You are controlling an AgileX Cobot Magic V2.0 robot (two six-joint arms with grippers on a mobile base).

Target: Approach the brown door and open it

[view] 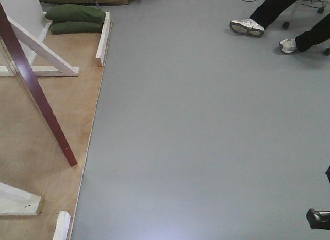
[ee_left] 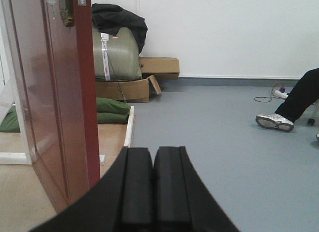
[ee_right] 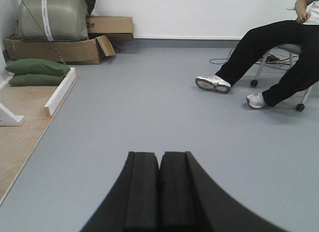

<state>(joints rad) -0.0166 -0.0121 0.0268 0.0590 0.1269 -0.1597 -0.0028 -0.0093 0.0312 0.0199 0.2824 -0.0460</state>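
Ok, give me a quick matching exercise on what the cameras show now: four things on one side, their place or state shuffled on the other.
1 brown door
2 green sandbags
3 left claw
4 cardboard box

A shut, empty
B glossy, standing over the plywood board
C by the white wall, under the olive bundle
D stacked at that board's far end

Pairs: 1-B, 2-D, 3-A, 4-C

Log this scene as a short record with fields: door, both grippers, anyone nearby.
door: brown door, leaf angled over plywood, lock plate near top
left gripper: shut, empty, door just to its left
right gripper: shut, empty, over grey floor
person: seated at right, feet on floor
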